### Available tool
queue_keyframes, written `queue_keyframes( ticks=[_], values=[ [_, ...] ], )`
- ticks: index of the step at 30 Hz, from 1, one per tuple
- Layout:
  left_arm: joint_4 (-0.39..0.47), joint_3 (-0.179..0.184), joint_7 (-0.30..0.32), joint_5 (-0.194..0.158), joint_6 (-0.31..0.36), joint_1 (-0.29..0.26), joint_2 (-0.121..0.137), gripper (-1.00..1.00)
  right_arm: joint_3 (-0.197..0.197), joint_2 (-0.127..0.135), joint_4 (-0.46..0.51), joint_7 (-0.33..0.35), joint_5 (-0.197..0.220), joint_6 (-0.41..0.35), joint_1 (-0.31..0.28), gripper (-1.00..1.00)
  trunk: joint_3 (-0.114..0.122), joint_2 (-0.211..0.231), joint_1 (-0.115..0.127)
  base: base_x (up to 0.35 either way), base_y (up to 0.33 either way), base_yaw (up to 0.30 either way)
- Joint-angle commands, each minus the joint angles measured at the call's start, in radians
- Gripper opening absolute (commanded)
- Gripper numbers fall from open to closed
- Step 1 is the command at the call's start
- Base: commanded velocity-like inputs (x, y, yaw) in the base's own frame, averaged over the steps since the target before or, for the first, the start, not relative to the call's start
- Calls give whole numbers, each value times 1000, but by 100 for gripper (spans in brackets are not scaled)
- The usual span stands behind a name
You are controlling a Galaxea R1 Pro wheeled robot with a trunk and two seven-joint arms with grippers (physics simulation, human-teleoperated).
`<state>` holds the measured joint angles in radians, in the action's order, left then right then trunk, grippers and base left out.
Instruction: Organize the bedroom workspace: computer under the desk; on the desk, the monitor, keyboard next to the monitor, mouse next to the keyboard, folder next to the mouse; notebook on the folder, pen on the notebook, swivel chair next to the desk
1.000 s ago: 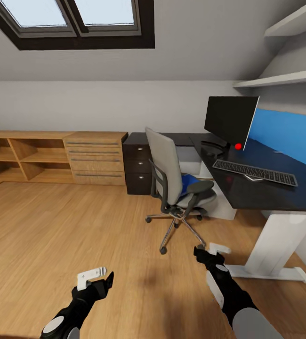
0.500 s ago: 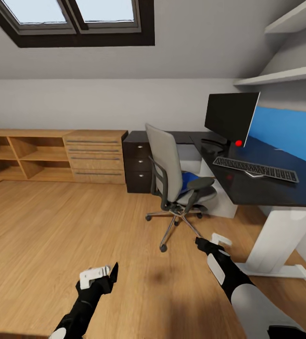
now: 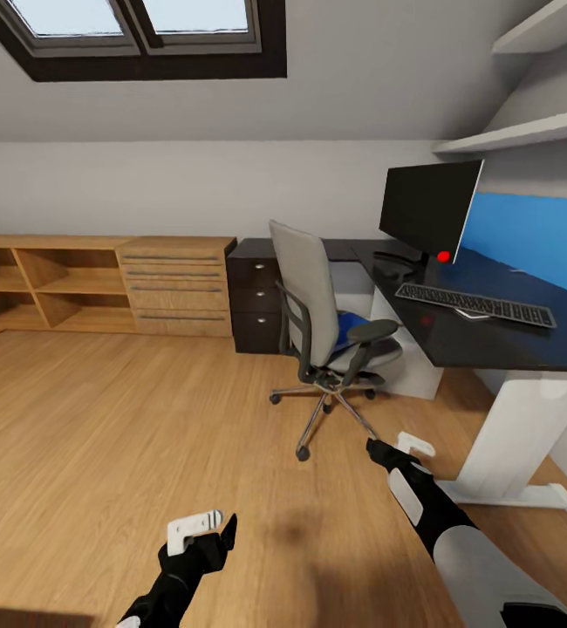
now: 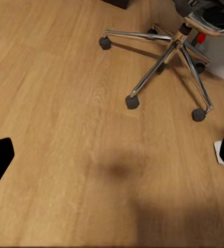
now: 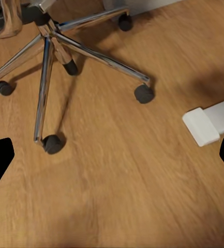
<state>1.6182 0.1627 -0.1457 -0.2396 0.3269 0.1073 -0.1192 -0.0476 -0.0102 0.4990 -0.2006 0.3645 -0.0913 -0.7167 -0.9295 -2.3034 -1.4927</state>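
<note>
Approach to chair [image 3: 323, 318]: both hands, left [image 3: 203, 534] and right [image 3: 399, 450], open and empty; best reach folder [image 3: 347, 327] past the armrest.

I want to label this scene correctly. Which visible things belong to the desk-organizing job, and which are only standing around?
Job: desk, monitor, keyboard, swivel chair, blue folder on its seat.

Standing around: low wood cabinet, wall shelves, skylight.
</note>
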Motion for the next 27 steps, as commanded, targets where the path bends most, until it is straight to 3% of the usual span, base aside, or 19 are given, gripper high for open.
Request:
queue_keyframes(
  ticks=[1, 7, 13, 27],
  values=[
    [2, 1, -8, -10, 36, -18, -8, 100, -4, 1, 3, -2, 5, -5, 0, 100, -4, -8, -4, 0, 0, 0],
    [2, -5, -7, -10, 155, -69, -14, 100, -4, 3, 12, -3, 3, 1, 0, 100, -20, -43, -23, 0, 0, 0],
    [2, -17, -7, -11, 169, -74, 12, 100, -3, 2, 14, -2, 3, 2, 0, 100, -20, -43, -23, 0, 0, 0],
    [2, -28, -8, -11, 173, -75, 24, 100, -3, 0, 65, -3, 3, 2, 3, 100, -20, -43, -23, 5, 0, 0]
  ],
)
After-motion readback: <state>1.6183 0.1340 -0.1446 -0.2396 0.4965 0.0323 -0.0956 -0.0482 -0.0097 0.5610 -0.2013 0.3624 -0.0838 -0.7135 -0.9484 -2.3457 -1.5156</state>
